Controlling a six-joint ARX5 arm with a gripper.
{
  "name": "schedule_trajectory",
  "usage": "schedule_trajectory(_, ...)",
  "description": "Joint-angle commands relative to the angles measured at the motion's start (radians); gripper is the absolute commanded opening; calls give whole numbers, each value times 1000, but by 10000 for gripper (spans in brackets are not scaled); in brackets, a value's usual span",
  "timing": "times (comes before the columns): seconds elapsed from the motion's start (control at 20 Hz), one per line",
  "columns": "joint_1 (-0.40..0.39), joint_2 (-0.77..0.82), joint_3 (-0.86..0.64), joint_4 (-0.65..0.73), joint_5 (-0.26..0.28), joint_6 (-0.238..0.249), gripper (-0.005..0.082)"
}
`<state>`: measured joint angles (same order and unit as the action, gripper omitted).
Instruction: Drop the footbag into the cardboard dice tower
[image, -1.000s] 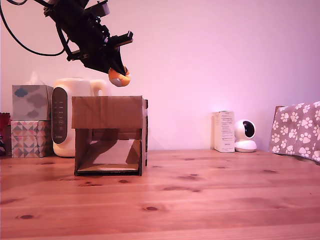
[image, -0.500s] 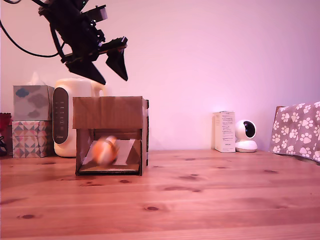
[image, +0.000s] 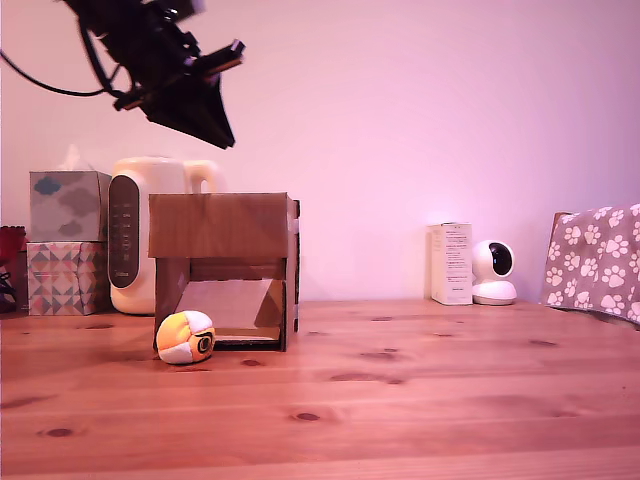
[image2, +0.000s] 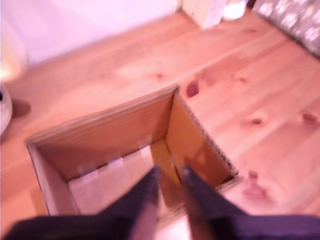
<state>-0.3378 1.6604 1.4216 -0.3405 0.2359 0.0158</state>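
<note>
The footbag (image: 186, 337), a small orange, yellow and white ball, lies on the wooden table just outside the lower front cutout of the cardboard dice tower (image: 220, 225), at its corner on the exterior view's left. My gripper (image: 222, 135) hangs well above the tower's top, slightly towards the exterior view's left, and holds nothing. The wrist view looks down into the tower's open top (image2: 110, 140), where my gripper (image2: 170, 172) shows its dark fingers (image2: 147, 192) drawn close together with only a narrow slit between them. The footbag does not show in the wrist view.
A cream kettle (image: 135, 230) stands behind the tower on the exterior view's left, beside two stacked tissue boxes (image: 68, 240). On the exterior view's right are a white carton (image: 450, 262), a small white camera (image: 492, 270) and a paw-print cloth (image: 595, 260).
My gripper opened and let go of the footbag, which fell through the tower, rolled down the ramp and out onto the table. The fingers have since closed and the arm has moved slightly leftward.
</note>
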Motion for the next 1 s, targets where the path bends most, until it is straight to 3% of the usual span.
schedule_trajectory(0.0,2,-76,-99,75,14,8,-19)
schedule_trajectory(0.3,2,-284,-434,278,28,-2,-18)
schedule_trajectory(0.65,5,-436,-729,486,24,-54,-18)
schedule_trajectory(0.95,39,-487,-884,526,24,-91,-18)
